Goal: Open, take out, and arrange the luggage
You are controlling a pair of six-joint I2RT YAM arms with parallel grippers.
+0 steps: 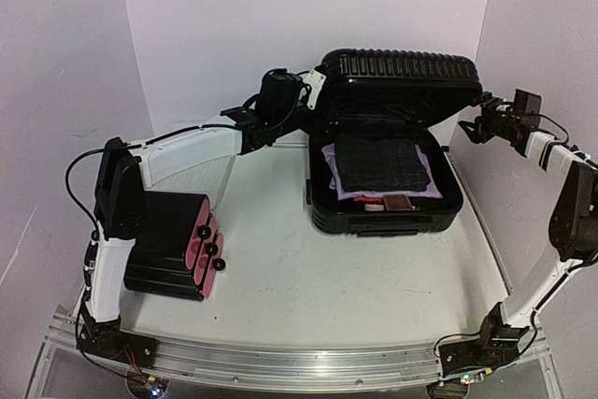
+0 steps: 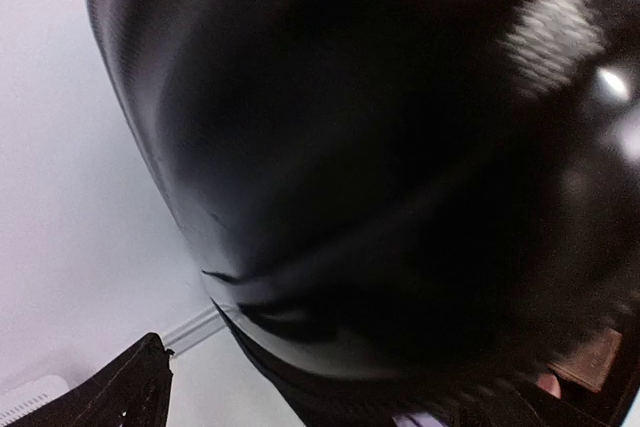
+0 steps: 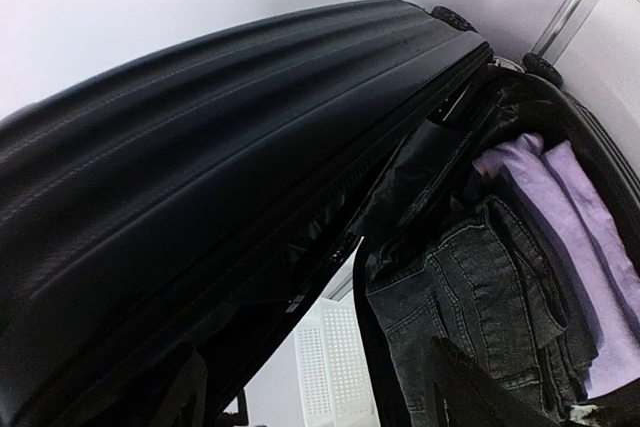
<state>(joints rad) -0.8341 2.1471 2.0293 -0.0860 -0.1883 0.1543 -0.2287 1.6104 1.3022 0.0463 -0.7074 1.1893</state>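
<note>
The left gripper [image 1: 315,81] sits in the upper middle of the overhead view, right at the left end of the raised lid [image 1: 402,67] of the luggage [image 1: 388,207]. Its jaws are wide apart, and its own wrist view is filled by a blurred black curve of the shell at very close range. The right gripper [image 1: 470,126] hangs at the upper right of the overhead view, just beside the right end of the lid. In its wrist view its two dark fingers [image 3: 465,392] stand wide apart along the bottom edge with nothing clamped between them. The luggage, a large black hard-shell suitcase with a ribbed shell, lies open in the upper centre of the table [image 1: 280,287], base flat and lid tilted up at the back. Inside the base a folded pair of dark jeans [image 1: 374,163] lies on lavender cloth [image 1: 425,179], with a small brown item [image 1: 400,202] at the near edge. At the lower left, well apart from the luggage, lies a smaller black case [image 1: 168,240] with a pink side and black knobs. A white perforated basket [image 1: 213,175] shows partly behind the left arm.
</note>
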